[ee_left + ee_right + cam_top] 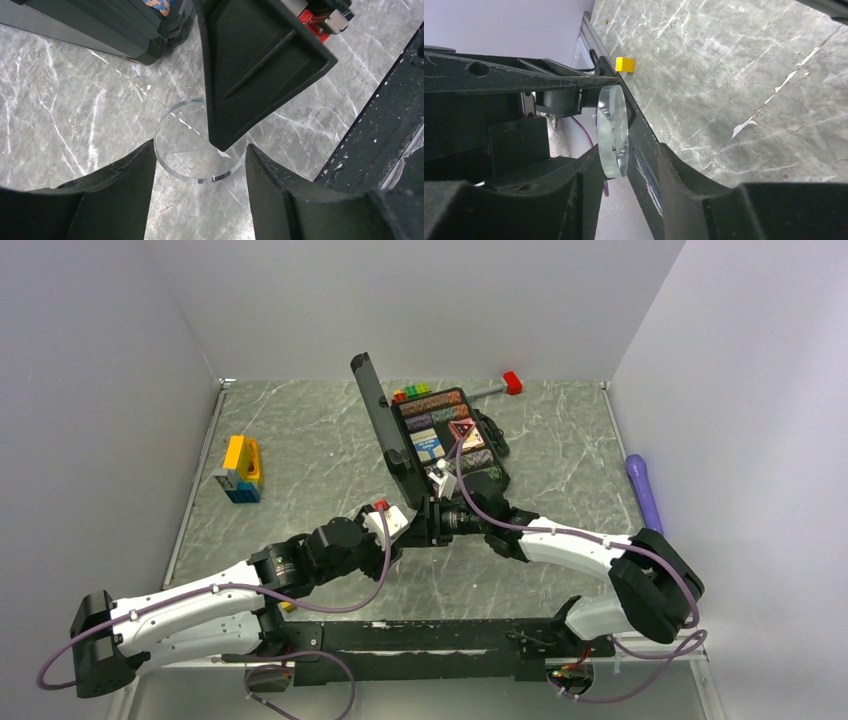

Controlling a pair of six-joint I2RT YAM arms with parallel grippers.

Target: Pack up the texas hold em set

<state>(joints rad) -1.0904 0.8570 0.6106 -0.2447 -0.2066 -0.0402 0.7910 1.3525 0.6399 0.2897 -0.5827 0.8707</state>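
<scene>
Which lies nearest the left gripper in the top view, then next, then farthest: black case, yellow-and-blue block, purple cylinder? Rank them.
From the left gripper:
1. black case, just beyond it at table centre, lid raised.
2. yellow-and-blue block, off to the left side.
3. purple cylinder, far right, by the wall.

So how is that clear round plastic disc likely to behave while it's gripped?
The clear round plastic disc looks thick and rigid, so it probably won't flex. Its glossy faces and rim are likely slippery, and the left pincer seems to pinch only the rim, so it could squirt out. If it were dropped on edge, it would probably roll.
</scene>
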